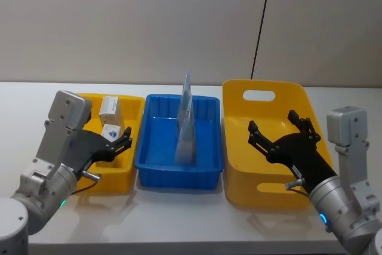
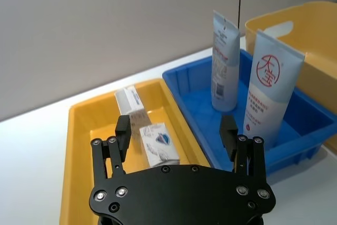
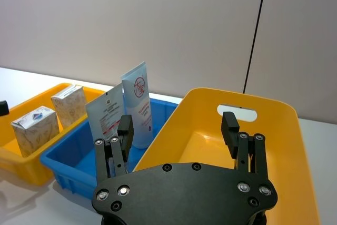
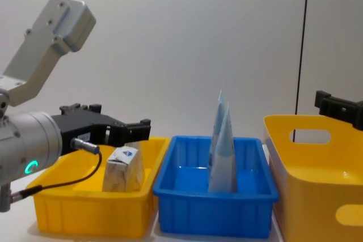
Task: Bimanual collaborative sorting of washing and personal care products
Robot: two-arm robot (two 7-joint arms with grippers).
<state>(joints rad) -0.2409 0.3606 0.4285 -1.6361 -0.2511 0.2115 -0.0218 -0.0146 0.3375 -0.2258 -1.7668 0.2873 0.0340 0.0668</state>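
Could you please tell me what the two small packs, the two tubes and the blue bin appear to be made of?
Small packs: probably printed paper or thin film wrap, matte, with folded, creased ends.
Tubes: likely soft plastic laminate, slightly glossy, with crimped flat tops.
Blue bin: rigid moulded plastic, with a smooth sheen.

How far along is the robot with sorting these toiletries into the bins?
Done: nothing yet; two soft packs sit in the small yellow bin, and two tubes stand in the blue bin. In hand: nothing. The left gripper hangs open over the small yellow bin, and the right gripper hangs open over the big yellow bin. Left: every product I can see, so sorting looks barely begun.
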